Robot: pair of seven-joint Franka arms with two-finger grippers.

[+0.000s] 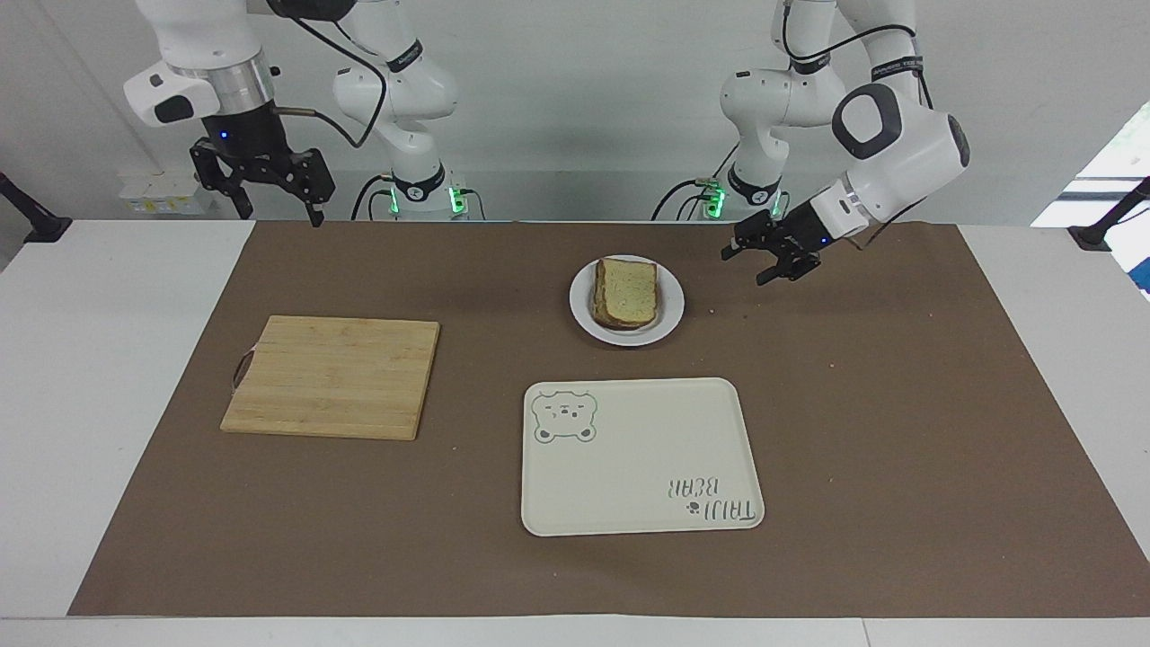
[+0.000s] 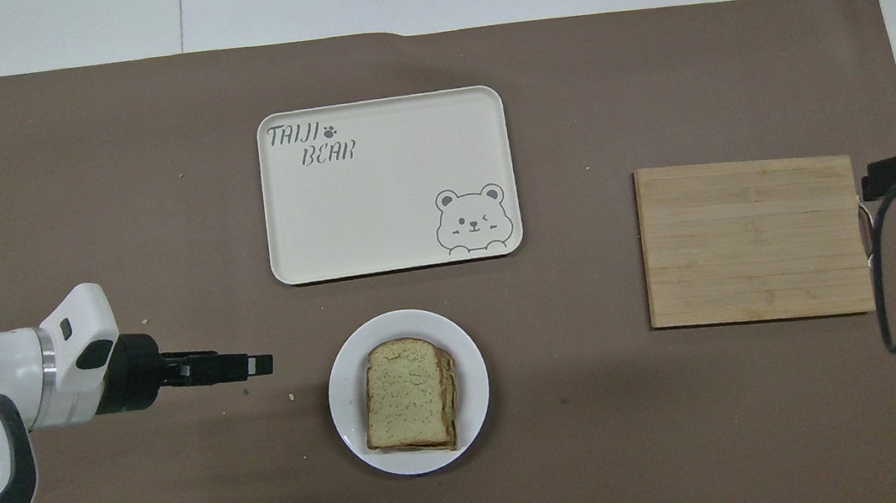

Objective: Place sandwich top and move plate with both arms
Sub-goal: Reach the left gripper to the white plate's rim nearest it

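In the facing view's upper left, the right gripper (image 1: 274, 193) hangs with fingers spread over the mat's corner — empty. At centre, the sandwich top (image 1: 626, 291) lies stacked on the plate (image 1: 669, 316). Right of it, the left gripper (image 1: 764, 262) hovers low, released. It should probably take the rim level and gently so the stack stays square.

On the brown mat (image 2: 71, 202) I see a cream bear tray (image 2: 390, 199) (image 1: 629, 467) lettered "TAIJI BEAR", lying flat. At three o'clock from it in my overhead view, well apart, lies a bamboo cutting board (image 2: 750, 238) (image 1: 332, 377). Crumbs (image 2: 292, 397) dot the mat.
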